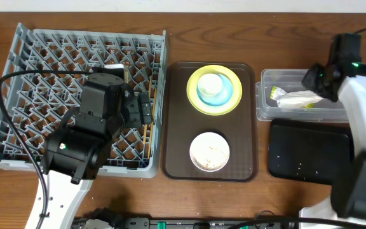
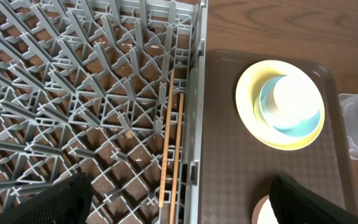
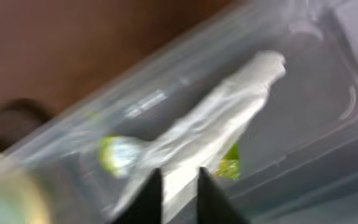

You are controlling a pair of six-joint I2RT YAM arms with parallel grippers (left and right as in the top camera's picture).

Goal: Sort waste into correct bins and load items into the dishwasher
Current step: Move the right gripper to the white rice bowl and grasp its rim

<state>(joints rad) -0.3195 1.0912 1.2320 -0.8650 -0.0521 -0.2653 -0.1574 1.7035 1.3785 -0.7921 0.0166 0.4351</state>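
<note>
Right gripper [image 3: 178, 186] hangs over the clear tub [image 1: 267, 77], which sits to the right of the brown serving tray [image 1: 176, 127]. Its two fingers are close together, with a thin gap. The picture is blurry, so I cannot tell if they pinch anything. The white paper napkin [image 1: 297, 98] lies in the tub right under them, and the green snack wrapper [image 1: 274, 94] is beside it. So two bits of waste look sorted.

Left gripper [image 2: 180, 183] is wide open and holds nothing. It hangs over the grey rack [image 1: 37, 63], to the left of the brown tray. The chopsticks [image 2: 171, 155] lie in the rack, along the wall nearest the brown tray. That job looks done too.

Lots is left. The yellow-green plate [image 1: 234, 105] is on the brown tray at the far end. The blue bowl [image 1: 224, 98] sits on it, and the small white cup [image 1: 210, 83] sits in the bowl. They are stacked, so I think they must come off one by one. The white bowl [image 1: 199, 143] is at the near end of the tray with pale food bits [image 1: 211, 156] inside. Those should be tipped out first. The black tray [image 1: 310, 149], right of the brown tray, looks almost bare.

The left arm covers part of the rack.
</note>
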